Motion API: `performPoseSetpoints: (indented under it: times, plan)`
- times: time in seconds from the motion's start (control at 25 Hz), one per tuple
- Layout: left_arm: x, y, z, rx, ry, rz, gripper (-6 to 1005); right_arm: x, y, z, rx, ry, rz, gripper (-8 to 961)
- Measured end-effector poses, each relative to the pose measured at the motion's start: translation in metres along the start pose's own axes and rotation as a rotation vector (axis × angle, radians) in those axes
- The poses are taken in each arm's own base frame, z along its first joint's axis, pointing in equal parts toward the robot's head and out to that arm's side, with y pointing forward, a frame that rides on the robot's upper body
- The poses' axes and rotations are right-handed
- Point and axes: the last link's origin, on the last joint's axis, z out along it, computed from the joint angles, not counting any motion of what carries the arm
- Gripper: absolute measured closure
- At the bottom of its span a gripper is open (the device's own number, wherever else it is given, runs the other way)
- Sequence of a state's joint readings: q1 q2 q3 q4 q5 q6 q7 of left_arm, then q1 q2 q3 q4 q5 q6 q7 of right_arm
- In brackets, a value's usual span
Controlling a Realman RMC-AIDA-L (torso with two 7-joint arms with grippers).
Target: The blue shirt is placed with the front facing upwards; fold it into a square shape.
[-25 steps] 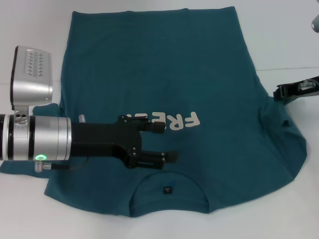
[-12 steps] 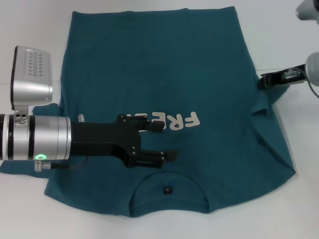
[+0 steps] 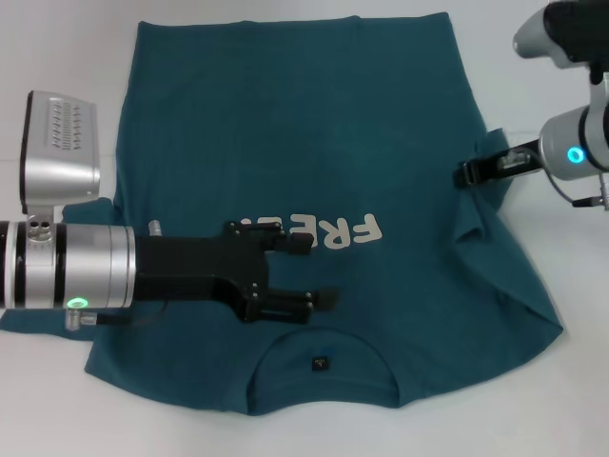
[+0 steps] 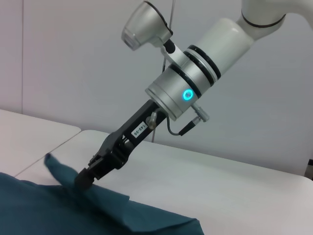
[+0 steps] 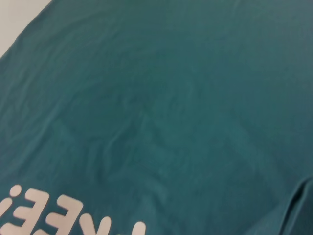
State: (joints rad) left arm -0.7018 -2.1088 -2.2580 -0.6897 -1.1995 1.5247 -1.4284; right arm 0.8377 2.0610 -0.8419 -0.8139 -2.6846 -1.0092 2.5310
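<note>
The blue shirt [image 3: 314, 143] lies front-up on the white tabletop [image 3: 533, 76]. The right tool [image 3: 468, 172] is clenched on its right sleeve, lifted over the body; the left tool [image 3: 319, 271] hovers released above the chest lettering [image 3: 328, 230]

white table [image 3: 57, 57] fills foreground; plain pale grey wall [image 4: 73, 58] behind; light even.

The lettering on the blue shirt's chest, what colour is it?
White, on the blue shirt; the lettering shows best in the head view.
</note>
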Motion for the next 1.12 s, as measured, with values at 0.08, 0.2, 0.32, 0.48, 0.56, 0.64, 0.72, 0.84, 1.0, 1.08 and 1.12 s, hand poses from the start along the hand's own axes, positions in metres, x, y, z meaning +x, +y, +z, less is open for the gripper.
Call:
performPoseSetpoints:
  times: [0.08, 0.2, 0.32, 0.48, 0.56, 0.64, 0.72, 0.84, 1.0, 1.08, 1.12]
  plan:
    - [0.0, 0.0, 0.0, 0.0, 0.0, 0.0, 171, 0.002, 0.002, 0.003, -0.001, 0.006, -0.004, 918]
    - [-0.001, 0.0, 0.0, 0.0, 0.0, -0.002, 171, 0.005, 0.004, 0.006, -0.003, 0.014, -0.004, 917]
    - [-0.001, 0.001, 0.0, -0.001, 0.0, -0.001, 171, 0.006, 0.005, 0.008, -0.004, 0.018, -0.006, 917]
    - [-0.002, 0.001, 0.0, -0.001, 0.0, -0.001, 171, 0.007, 0.008, 0.011, -0.006, 0.021, -0.01, 918]
    - [-0.002, 0.001, 0.0, -0.001, 0.0, 0.0, 171, 0.007, 0.009, 0.012, -0.007, 0.02, -0.01, 916]
    - [-0.002, 0.001, 0.0, -0.001, 0.001, 0.003, 171, 0.007, 0.01, 0.012, -0.006, 0.018, -0.01, 912]
    - [-0.002, 0.001, 0.0, -0.002, 0.001, 0.005, 171, 0.006, 0.01, 0.013, -0.004, 0.013, -0.01, 908]
    - [-0.003, 0.001, 0.0, -0.002, 0.001, 0.005, 171, 0.007, 0.011, 0.016, -0.004, 0.014, -0.009, 902]
    - [-0.003, 0.002, 0.001, -0.003, 0.002, 0.004, 172, 0.008, 0.013, 0.017, -0.004, 0.016, -0.014, 895]
    - [-0.003, 0.002, 0.001, -0.003, 0.002, 0.004, 172, 0.008, 0.013, 0.017, -0.003, 0.015, -0.015, 891]
    - [-0.003, 0.002, 0.001, -0.003, 0.002, 0.004, 172, 0.007, 0.013, 0.017, -0.002, 0.013, -0.015, 889]
